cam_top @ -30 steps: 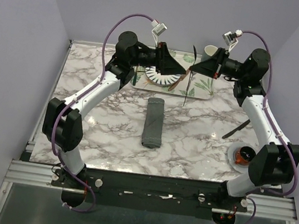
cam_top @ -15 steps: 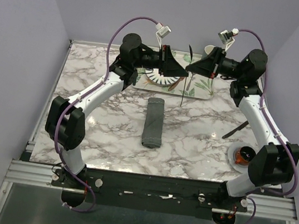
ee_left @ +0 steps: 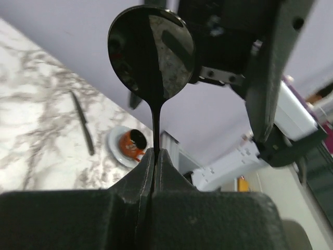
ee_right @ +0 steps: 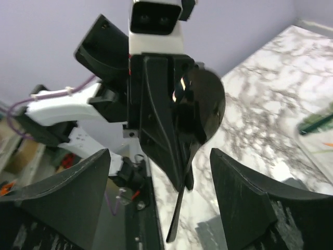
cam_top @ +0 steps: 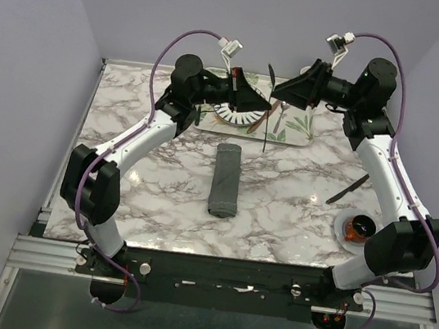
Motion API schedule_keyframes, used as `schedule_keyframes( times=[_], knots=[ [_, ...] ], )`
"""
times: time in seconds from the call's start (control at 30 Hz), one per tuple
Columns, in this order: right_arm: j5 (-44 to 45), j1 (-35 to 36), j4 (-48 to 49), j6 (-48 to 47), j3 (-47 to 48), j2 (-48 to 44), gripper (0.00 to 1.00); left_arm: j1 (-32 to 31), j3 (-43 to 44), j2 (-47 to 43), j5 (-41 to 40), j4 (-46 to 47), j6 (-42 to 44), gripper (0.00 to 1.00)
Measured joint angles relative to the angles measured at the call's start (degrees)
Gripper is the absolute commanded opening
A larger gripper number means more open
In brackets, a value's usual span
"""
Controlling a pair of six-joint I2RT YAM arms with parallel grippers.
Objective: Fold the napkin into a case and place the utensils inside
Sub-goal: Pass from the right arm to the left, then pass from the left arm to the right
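On the table (cam_top: 142, 186) the case (cam_top: 225, 180) lies central, the tray (cam_top: 299, 128) bearing the plate (cam_top: 239, 119) behind it, the knife (cam_top: 348, 189) to its right.

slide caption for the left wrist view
The left gripper clamps the spoon by its handle, bowl up; knife on the table behind

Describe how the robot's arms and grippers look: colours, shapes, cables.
The left arm and right arm: white links, chunky black joints. A purple cable loops along each to a white wrist camera. The left gripper and right gripper: black wedges with two flat fingers.
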Motion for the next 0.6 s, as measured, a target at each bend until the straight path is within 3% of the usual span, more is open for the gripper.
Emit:
schedule_keyframes(
  times=[0.27, 0.6],
  knots=[
    [9.1, 0.4, -23.0, -24.6, -3.0, -5.6, 0.77, 1.5, -1.5, -4.7, -17.7, -16.5, 8.2, 0.00],
    [23.9, 8.3, -34.6, -40.0, -4.2, -6.5, 0.65, -2.8, 2.1, -5.3, -33.0, -31.0, 13.0, 0.00]
  ],
)
